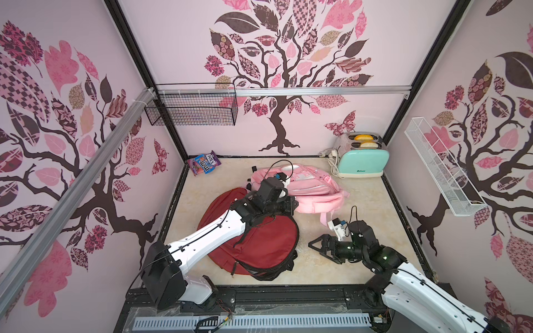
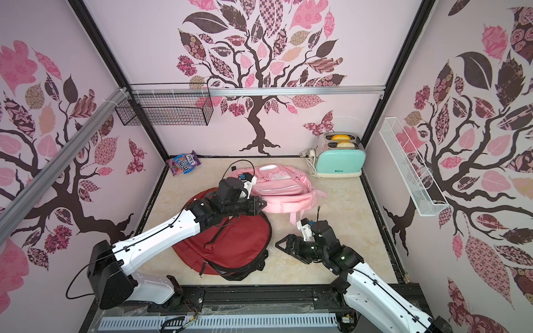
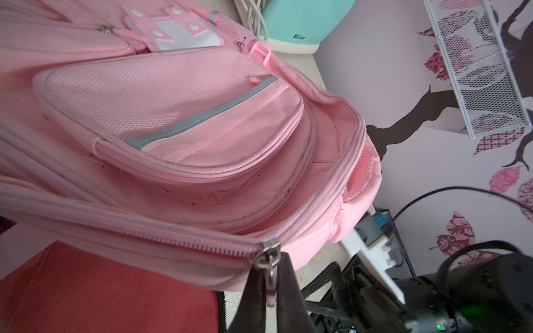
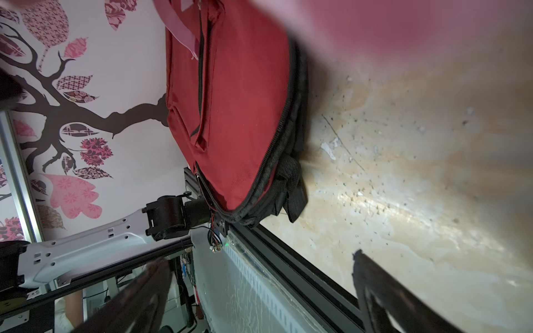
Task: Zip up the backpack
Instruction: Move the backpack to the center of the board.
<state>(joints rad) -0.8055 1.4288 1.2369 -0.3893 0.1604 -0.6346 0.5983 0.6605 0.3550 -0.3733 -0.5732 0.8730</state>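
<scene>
**Q:** Which item is being worked on, and where is it?
**A:** The pink backpack point(image 1: 311, 187), lying flat on the table point(image 1: 366, 219) just beside the toaster point(image 1: 362, 161). The red backpack point(image 1: 259, 245) lies beyond it, farther from the toaster, and does not appear to be the work item.

**Q:** What is the state of the left gripper?
**A:** The left gripper point(image 3: 271, 268) is pinched tight on the zipper pull point(image 3: 271, 285), at the backpack edge facing away from the toaster. The slider point(image 3: 269, 253) sits directly ahead of the fingertips.

**Q:** Which way does the zipper run from there?
**A:** Closed teeth trail behind the slider along that edge. Ahead of it the mouth gapes, and the track curves round the end of the backpack and back toward the toaster. The pull should probably follow that curve.

**Q:** What about the right gripper?
**A:** The right gripper point(image 1: 315, 248) has its jaws spread wide and holds nothing. It hangs over bare table, farther from the toaster than the pink backpack and clear of it. The left arm is the nearer one, so the right is free to steady the fabric.

**Q:** What condition is the backpack in?
**A:** It is soft pink cloth with a mesh front pocket point(image 3: 173, 95) and a grey stripe point(image 3: 202, 115). The open mouth is slack and will likely bunch ahead of the slider
</scene>
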